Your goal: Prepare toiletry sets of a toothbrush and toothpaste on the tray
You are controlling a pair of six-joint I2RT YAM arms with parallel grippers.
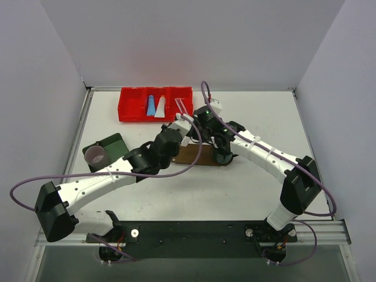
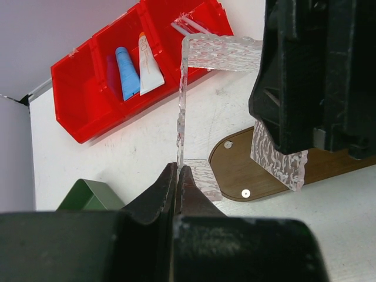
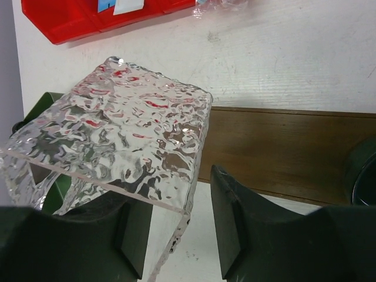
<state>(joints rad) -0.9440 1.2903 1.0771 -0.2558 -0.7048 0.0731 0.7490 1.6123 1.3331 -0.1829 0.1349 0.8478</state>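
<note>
The blue toothpaste tube (image 2: 126,73) and the white one (image 2: 150,73) lie in the middle compartment of a red bin (image 2: 88,111). The toothbrushes (image 2: 191,23) lie in its right compartment. The brown wooden tray (image 2: 264,170) rests on the table below both grippers. My left gripper (image 2: 178,170) is shut on the thin wall of a clear rippled plastic box (image 3: 129,135), held over the tray's left end. My right gripper (image 3: 176,194) straddles another wall of that box, with a gap still showing beside its right finger (image 3: 235,223).
A dark green box (image 1: 111,144) with a greyish cup (image 1: 95,155) in it stands left of the tray (image 1: 197,155). The red bin (image 1: 132,111) sits at the back. Something dark and round (image 3: 361,176) is at the tray's right end.
</note>
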